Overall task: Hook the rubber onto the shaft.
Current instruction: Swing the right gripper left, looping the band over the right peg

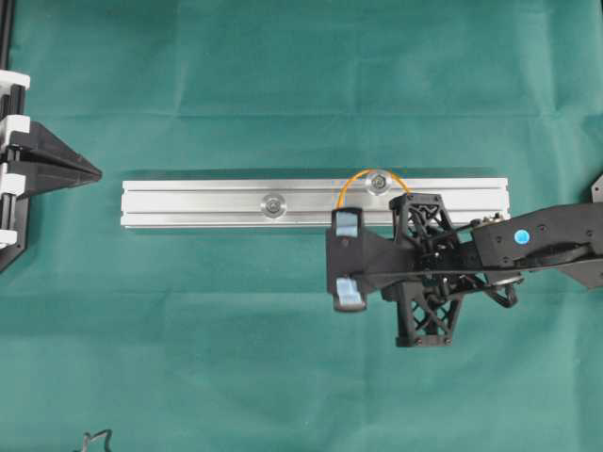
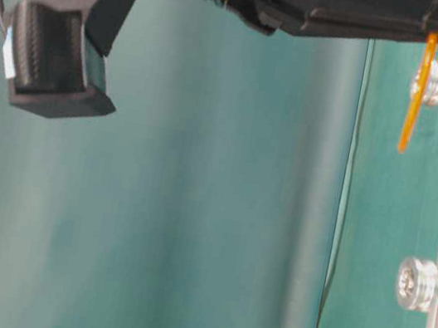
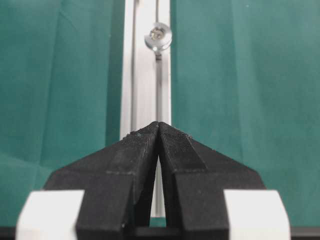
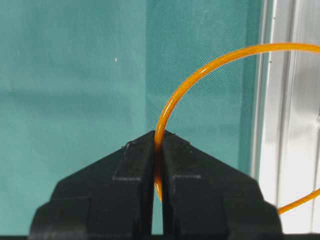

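Note:
The rubber (image 1: 361,175) is a thin orange loop, pinched in my shut right gripper (image 4: 158,135) at its lower left part. Seen from overhead, the loop arcs around the right-hand shaft (image 1: 380,182) on the aluminium rail (image 1: 188,202). At table level the rubber (image 2: 411,112) hangs level with that shaft's head (image 2: 433,82); whether it is past the head I cannot tell. The right gripper (image 1: 343,228) tips lie under the wrist's black block. My left gripper (image 1: 94,172) is shut and empty, just off the rail's left end, with its tips (image 3: 159,125) pointing along the rail.
A second shaft (image 1: 273,203) stands bare at mid-rail, also seen from the left wrist (image 3: 158,36). Green cloth (image 1: 236,358) covers the table. A small dark object (image 1: 94,439) lies at the front left edge.

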Robot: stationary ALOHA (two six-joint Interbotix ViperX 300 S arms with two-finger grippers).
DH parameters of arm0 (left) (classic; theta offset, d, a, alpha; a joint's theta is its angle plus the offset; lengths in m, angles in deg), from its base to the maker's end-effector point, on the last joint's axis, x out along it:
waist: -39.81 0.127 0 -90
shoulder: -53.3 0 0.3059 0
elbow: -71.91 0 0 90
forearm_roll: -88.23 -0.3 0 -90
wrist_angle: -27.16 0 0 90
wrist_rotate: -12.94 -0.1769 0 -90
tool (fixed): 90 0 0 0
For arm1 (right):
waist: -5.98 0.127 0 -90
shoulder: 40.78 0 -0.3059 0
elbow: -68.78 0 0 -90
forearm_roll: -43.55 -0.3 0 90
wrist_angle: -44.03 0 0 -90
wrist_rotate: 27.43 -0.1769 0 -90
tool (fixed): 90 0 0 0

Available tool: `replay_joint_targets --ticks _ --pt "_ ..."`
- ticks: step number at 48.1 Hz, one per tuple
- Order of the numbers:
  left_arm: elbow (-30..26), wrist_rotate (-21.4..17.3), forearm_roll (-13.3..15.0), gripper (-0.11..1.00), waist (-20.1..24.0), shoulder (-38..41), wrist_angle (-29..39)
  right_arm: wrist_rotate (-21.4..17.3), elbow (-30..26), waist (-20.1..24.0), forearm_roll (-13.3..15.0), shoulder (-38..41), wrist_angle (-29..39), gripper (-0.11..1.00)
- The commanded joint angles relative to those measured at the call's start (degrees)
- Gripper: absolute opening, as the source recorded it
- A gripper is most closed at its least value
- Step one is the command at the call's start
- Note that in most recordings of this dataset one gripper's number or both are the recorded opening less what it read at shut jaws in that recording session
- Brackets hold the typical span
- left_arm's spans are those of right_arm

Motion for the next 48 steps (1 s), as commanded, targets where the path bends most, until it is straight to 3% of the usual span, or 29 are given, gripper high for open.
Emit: replay_joint_targets --ticks 1,12,27,40,48 --pt "-1.4 -0.1 -0.2 0.00 -0.1 0.4 -0.5 -3.8 -1.4 0.3 0.1 -0.7 0.4 0.05" --pt "-1.5 -0.1 -0.2 0.00 -0.1 0.4 -0.3 -13.1 -1.4 0.3 0.1 -0.7 1.4 0.05" --pt "-1.4 0.0 -0.2 0.00 -0.1 0.4 0.1 -21.8 -1.4 0.3 0.0 -0.6 1.1 0.05" --pt "-1.4 0.0 -0.2 0.00 -0.1 0.4 0.1 -27.3 -1.4 -0.3 0.0 -0.4 0.8 0.05" --pt "-1.4 -0.1 -0.2 0.00 -0.1 0.4 0.1 -28.5 -1.5 -0.4 0.0 0.2 -0.9 0.05"
